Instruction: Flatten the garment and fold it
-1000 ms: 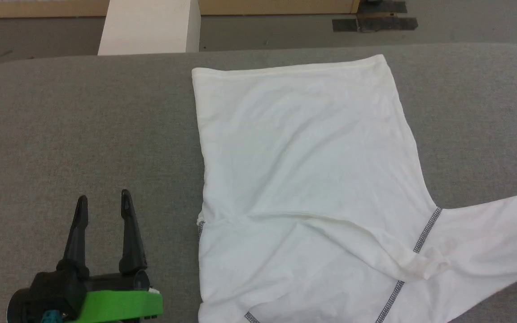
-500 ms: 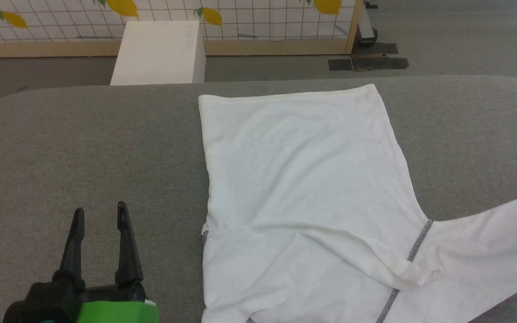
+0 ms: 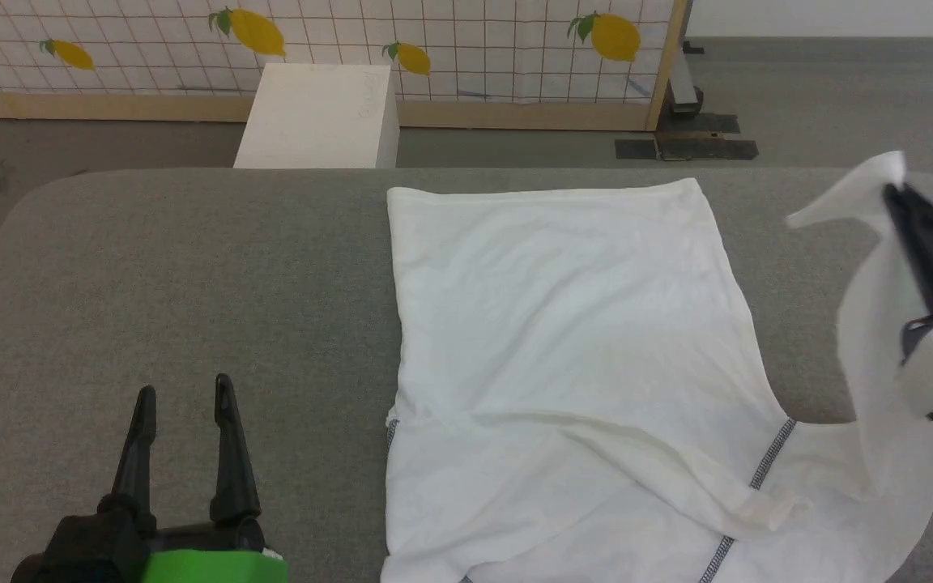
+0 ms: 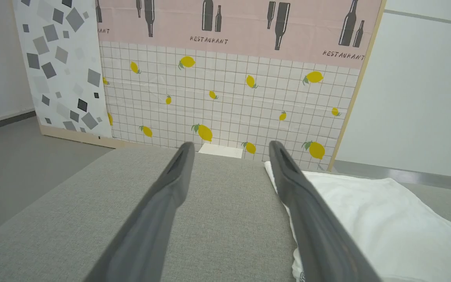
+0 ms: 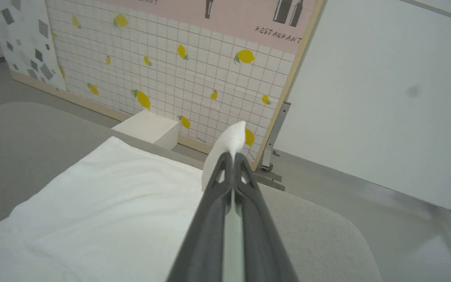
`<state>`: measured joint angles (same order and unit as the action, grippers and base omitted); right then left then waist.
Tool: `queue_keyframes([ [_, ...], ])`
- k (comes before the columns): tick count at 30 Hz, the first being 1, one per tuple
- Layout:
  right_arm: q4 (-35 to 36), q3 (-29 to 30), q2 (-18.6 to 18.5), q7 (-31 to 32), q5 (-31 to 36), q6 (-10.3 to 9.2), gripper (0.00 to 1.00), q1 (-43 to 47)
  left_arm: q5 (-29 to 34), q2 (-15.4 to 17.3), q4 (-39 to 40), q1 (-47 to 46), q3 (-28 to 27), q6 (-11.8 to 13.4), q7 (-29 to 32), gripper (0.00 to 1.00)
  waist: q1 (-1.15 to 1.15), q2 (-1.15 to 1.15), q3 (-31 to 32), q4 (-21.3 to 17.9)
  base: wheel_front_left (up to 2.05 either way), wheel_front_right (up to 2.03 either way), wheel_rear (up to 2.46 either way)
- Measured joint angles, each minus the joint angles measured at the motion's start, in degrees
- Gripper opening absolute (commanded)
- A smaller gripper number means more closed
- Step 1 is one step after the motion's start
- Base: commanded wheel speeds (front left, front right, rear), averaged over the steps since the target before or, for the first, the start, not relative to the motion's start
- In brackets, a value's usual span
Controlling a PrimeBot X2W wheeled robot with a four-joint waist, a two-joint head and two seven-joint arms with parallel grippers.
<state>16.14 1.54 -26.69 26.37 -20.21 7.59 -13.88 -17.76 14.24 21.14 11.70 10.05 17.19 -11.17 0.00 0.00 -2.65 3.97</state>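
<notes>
The garment, a thin white shirt with dark zigzag stitching, lies spread over the middle of the grey table. Its right sleeve is lifted off the surface. My right gripper is shut on the sleeve's end, which sticks out past the fingertips in the right wrist view. The shirt body lies below and left of those fingers. At the lower left my left gripper stands open over bare table, well left of the shirt's edge. Between its spread fingers there is nothing, and the shirt lies to their right.
A white rigid box stands on the floor behind the table's far edge. Behind it runs a screen with a lemon print on a wooden frame. Dark tape patches mark the floor at the back right.
The head camera has tilted up, showing more of the back screen. My right gripper has come into view with the sleeve raised off the table. The left gripper has moved only a little.
</notes>
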Motion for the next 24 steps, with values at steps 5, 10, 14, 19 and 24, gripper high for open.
queue_keyframes([
  [5,0.5,-11.9,5.3,0.8,-0.1,0.01,0.00,-1.5,-0.5,0.2,0.2,0.1,-0.1,0.0,0.0,1.00,0.00,0.00,0.3,1.4,0.00,0.00,0.00],
  [10,-5.3,-21.6,10.7,-1.9,0.5,0.00,0.00,-5.0,-0.7,0.1,0.2,0.0,0.6,0.0,0.0,1.00,0.00,0.00,-0.6,2.5,0.00,0.00,0.00],
  [14,-12.2,-28.5,13.9,-5.1,2.3,0.01,0.00,-7.1,-0.9,-0.1,-0.1,-0.2,1.1,0.0,0.0,1.00,0.00,0.00,-1.8,3.6,0.00,0.00,0.00],
  [19,-21.7,-34.5,17.4,-8.7,3.8,0.00,0.00,-7.7,-0.9,-0.8,-0.6,-0.9,1.9,-0.1,-0.3,1.00,0.00,0.00,-3.2,5.5,0.00,0.00,0.00],
  [24,-32.0,-38.9,20.0,-12.6,6.5,0.00,0.00,-7.9,-0.9,-1.3,-1.7,-1.5,2.2,-0.1,-0.8,1.00,0.00,0.00,-4.2,7.4,0.00,0.00,0.00],
])
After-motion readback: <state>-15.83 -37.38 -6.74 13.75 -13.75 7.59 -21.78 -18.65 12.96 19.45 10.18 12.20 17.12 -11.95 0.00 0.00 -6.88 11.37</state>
